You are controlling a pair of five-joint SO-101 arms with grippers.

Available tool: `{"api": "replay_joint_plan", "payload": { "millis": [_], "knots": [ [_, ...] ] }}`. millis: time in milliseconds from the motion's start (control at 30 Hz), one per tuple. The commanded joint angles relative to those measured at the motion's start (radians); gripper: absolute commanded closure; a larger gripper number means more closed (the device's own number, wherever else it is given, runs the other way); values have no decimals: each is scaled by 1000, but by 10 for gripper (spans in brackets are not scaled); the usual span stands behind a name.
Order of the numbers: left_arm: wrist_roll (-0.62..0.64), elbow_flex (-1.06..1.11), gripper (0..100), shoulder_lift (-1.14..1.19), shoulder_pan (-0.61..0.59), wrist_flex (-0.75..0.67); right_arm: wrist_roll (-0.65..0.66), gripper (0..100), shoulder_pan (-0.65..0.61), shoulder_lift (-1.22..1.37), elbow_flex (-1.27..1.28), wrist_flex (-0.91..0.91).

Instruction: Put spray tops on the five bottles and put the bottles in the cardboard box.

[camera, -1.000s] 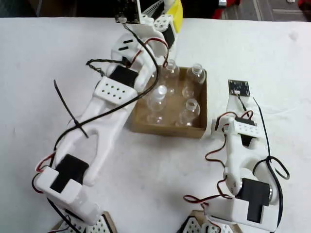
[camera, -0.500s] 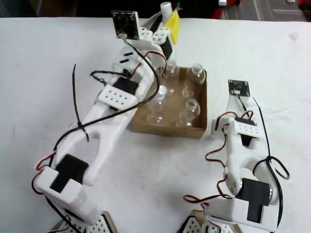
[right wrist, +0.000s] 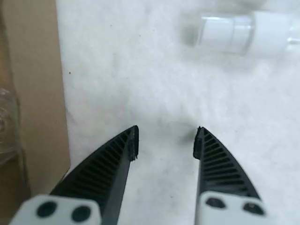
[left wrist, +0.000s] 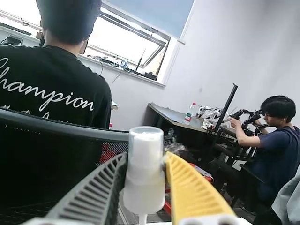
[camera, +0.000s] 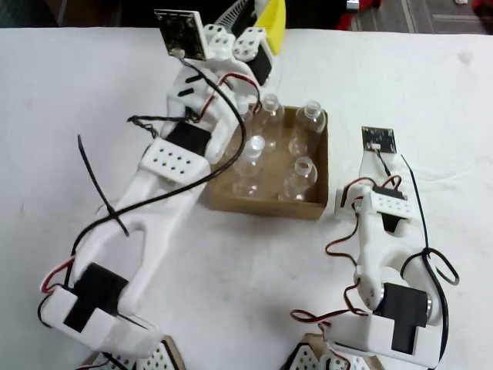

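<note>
Cardboard box (camera: 262, 203) holds clear bottles (camera: 300, 174) in the high view, some hidden by the left arm. The left gripper (camera: 258, 11) is cut off at the far edge.

Left wrist view: it clamps a white spray top (left wrist: 144, 178), stem cropped.

Right wrist view: right gripper (right wrist: 165, 138) spread over the table (right wrist: 154, 84) beside the box, with a second spray top (right wrist: 239, 33) blurred beyond.

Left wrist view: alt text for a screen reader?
A white plastic spray top is clamped by the left gripper between its grey and yellow fingers, thin tube hanging from its base. An office room lies behind.
</note>
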Motion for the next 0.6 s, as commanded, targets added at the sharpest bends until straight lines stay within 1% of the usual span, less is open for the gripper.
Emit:
{"api": "replay_joint_plan", "payload": {
  "millis": [0,133,300,500,567],
  "knots": [
    [-11,-15,976,-10,-15,-23,9,823,-10,-7,-40,-15],
    [-11,-17,976,58,-15,-28,9,823,-10,-7,-40,-15],
    [-11,-11,976,99,-31,-121,9,823,-10,-7,-40,-15],
    [-9,-5,976,101,-36,-112,9,823,-10,-7,-41,-15],
    [-5,-6,976,99,-33,-78,9,823,-10,-7,-41,-15]
  ]
}}
